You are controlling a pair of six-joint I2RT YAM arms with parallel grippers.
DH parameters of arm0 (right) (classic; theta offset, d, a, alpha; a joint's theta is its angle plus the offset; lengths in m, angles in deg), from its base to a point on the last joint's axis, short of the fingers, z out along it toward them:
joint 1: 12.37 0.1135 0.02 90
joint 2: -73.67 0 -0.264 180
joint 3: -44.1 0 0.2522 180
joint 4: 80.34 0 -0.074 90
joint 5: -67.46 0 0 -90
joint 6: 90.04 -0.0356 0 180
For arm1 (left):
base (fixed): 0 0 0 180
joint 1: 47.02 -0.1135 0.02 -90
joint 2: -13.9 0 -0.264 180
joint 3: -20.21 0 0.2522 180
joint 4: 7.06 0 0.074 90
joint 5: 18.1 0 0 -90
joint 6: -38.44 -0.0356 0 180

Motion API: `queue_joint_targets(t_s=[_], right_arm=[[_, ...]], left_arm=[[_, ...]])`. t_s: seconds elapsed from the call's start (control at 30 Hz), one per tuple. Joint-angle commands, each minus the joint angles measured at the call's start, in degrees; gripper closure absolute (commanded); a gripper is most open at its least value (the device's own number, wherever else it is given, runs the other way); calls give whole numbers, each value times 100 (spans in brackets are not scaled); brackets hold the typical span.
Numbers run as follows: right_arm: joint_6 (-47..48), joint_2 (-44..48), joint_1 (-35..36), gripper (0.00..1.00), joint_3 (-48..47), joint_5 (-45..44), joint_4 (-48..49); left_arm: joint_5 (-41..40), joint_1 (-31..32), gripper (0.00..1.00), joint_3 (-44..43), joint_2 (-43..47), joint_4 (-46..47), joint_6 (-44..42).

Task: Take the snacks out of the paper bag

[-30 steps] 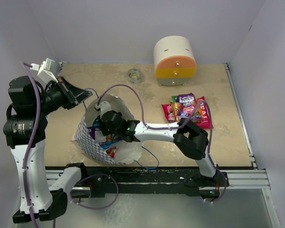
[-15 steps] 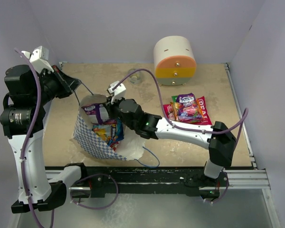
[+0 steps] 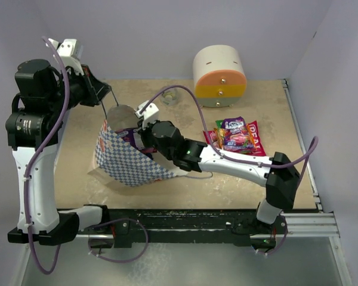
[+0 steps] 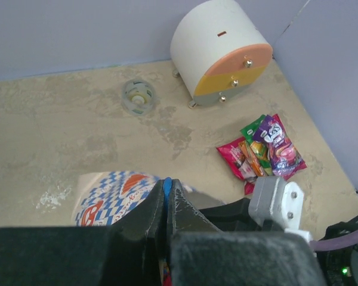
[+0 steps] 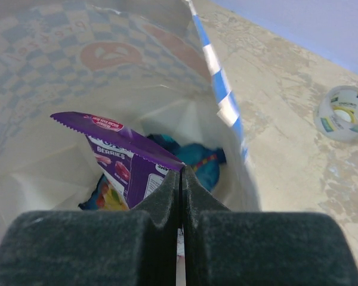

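My right gripper (image 5: 180, 174) is pinched tight on the corner of a purple berry packet (image 5: 122, 161), the fingers meeting with only the foil between them. The packet stands up inside the mouth of the paper bag (image 5: 42, 89), above more snacks (image 5: 198, 162) lying at the bottom. My left gripper (image 4: 167, 192) is closed too, clamped on the bag's thin blue cord handle (image 4: 166, 183) and holding it up above the rim, and the bag stands tilted on the table. Off to the right, well apart from the bag, a pile of packets (image 3: 235, 136) lies in front of the rounded drawer box (image 3: 219, 74). A tape roll (image 3: 169, 95) sits near the back wall
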Motion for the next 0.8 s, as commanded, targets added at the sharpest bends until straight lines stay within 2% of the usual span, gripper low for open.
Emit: queue_joint_targets(t_s=[0.0,0.13,0.23,0.37,0.57,0.67,0.77], right_arm=[[29,890,-35,100,-322,-327,-143],[-340,1473,-27,100,-167,-716,-811],[-656,1930,-33,100,-122,-939,-1402],[-698,2661,-33,100,-86,-1094,-1793],[-663,3306,-28,100,-547,-2031,-2538],[-509,3335,-52,100,-652,-3243,-2908],[-504,2979,-543,100,-913,-3507,-3479]], left_arm=[[470,25,100,550,628,1182,427],[882,20,100,2191,1579,2052,1711],[1195,20,100,2893,2024,2495,2320],[1242,20,100,2920,2126,2130,2281],[831,25,100,2717,2052,1484,2186],[800,27,100,2675,2036,1389,2172],[791,21,100,2609,2037,1311,2116]])
